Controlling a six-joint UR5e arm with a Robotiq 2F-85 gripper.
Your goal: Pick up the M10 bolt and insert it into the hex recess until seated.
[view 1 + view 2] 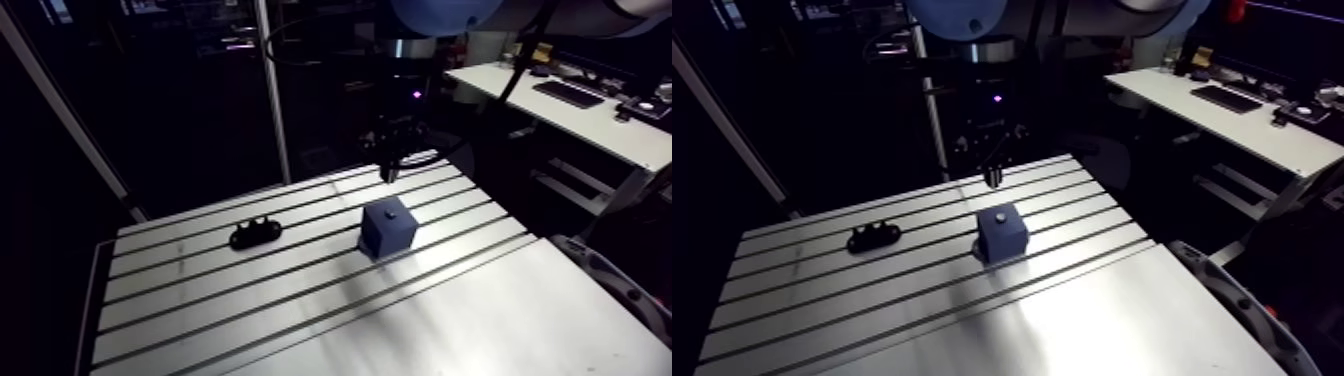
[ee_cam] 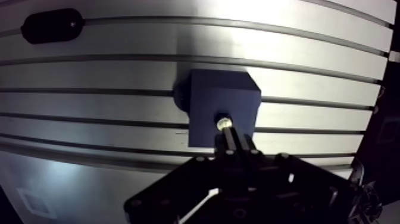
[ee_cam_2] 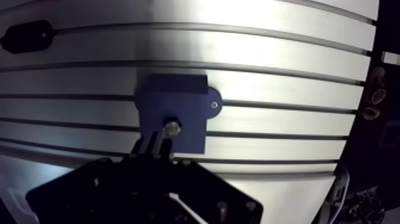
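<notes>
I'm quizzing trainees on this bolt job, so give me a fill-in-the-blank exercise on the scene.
1. The bolt sits in the top of the ____ block.
2. The gripper hangs ____ the block, holding nothing.
3. A ____ part lies on the table, apart from the block.
Missing words: blue; above; black.

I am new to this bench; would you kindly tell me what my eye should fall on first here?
A dark blue cube-shaped block stands in the middle of the slotted aluminium table, with a small silvery bolt head shining in its top face. The black two-finger gripper hangs above it with its fingers drawn together. A black oblong part with short upright prongs lies apart from the block, further along the table.
</notes>
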